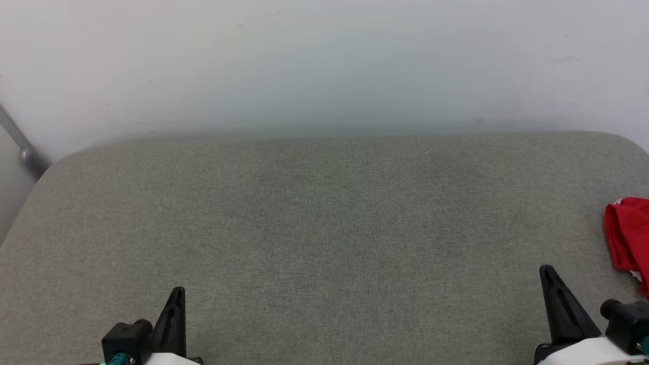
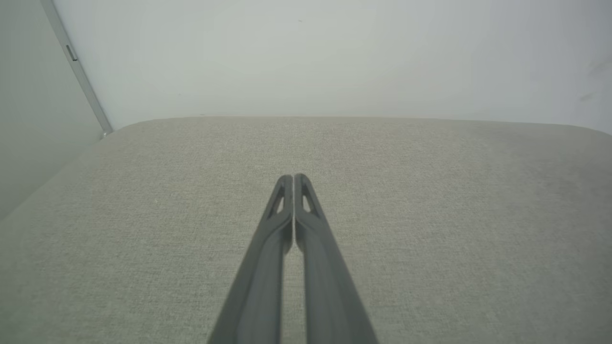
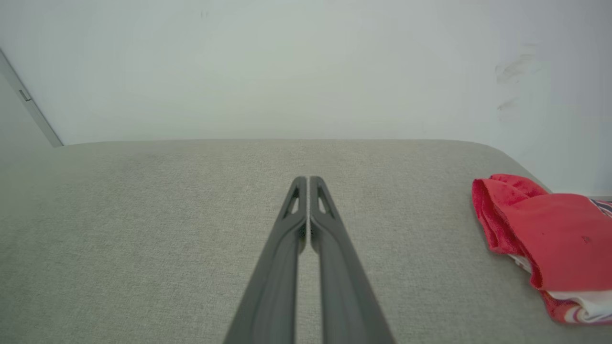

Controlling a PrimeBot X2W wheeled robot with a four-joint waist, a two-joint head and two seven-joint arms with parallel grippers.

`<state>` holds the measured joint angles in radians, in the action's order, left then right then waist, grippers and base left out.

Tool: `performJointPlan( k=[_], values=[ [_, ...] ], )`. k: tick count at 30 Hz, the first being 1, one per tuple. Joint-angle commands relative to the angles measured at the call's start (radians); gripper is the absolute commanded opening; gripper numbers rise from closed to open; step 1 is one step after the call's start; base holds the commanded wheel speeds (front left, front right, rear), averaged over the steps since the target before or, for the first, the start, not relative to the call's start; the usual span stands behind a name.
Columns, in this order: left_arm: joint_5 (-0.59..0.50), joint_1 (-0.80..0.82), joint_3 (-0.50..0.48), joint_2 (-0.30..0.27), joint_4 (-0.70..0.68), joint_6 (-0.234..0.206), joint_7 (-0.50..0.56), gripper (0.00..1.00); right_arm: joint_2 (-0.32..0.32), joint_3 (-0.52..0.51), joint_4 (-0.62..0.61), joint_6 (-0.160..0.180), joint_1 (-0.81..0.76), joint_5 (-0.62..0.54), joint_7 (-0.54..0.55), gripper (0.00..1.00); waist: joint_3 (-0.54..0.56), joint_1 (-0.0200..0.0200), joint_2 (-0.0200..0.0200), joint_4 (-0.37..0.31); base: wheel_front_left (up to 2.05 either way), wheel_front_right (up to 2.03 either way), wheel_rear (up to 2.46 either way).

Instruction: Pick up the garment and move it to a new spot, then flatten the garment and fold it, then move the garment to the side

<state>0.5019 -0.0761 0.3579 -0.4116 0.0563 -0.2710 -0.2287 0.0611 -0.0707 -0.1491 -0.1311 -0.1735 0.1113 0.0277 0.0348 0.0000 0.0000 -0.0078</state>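
The garment [image 1: 629, 238] lies folded into a small red bundle at the far right edge of the grey cushion [image 1: 324, 228]; in the right wrist view the garment [image 3: 545, 234] shows a plain red top layer with white and striped trim underneath. My right gripper [image 1: 546, 271] hovers high at the lower right, a little left of the bundle and apart from it, fingers [image 3: 296, 191] pressed together, holding nothing. At the lower left, far from the garment, my left gripper [image 1: 177, 293] is shut and empty; in the left wrist view its closed fingertips [image 2: 293, 179] point over bare cushion.
A pale wall [image 1: 324, 61] rises right behind the cushion's far edge. A grey metal bar [image 1: 20, 144] slants down at the far left corner. The cushion [image 2: 430, 215] rounds off at its left and right ends.
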Motion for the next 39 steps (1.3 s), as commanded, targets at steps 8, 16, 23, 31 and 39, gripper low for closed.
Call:
performJointPlan(
  k=[8,16,23,31,39],
  values=[
    [0.151,0.032,-0.06,0.033,0.009,0.051,0.038,0.0,0.006,0.003,0.037,0.0,0.039,0.205,0.003,0.0,-0.003,0.0,0.0,0.001,0.0,0.0,0.0],
    [0.25,0.05,-0.097,0.062,0.031,0.088,0.065,0.0,0.009,0.004,0.073,0.0,0.065,0.34,0.006,0.0,-0.005,0.0,0.0,0.001,0.0,0.0,0.0],
    [0.342,0.066,-0.132,0.09,0.05,0.121,0.091,0.0,0.012,0.005,0.106,0.0,0.089,0.463,0.01,0.0,-0.007,0.0,0.0,0.001,0.0,0.0,0.0],
    [0.436,0.083,-0.169,0.119,0.069,0.155,0.117,0.0,0.014,0.005,0.139,0.0,0.113,0.591,0.015,0.0,-0.009,0.0,0.0,0.002,0.0,0.0,0.0],
    [0.523,0.096,-0.204,0.147,0.082,0.186,0.143,0.0,0.014,0.003,0.171,0.0,0.134,0.709,0.02,0.0,-0.012,0.0,0.0,0.003,0.0,0.0,0.0]
  ],
)
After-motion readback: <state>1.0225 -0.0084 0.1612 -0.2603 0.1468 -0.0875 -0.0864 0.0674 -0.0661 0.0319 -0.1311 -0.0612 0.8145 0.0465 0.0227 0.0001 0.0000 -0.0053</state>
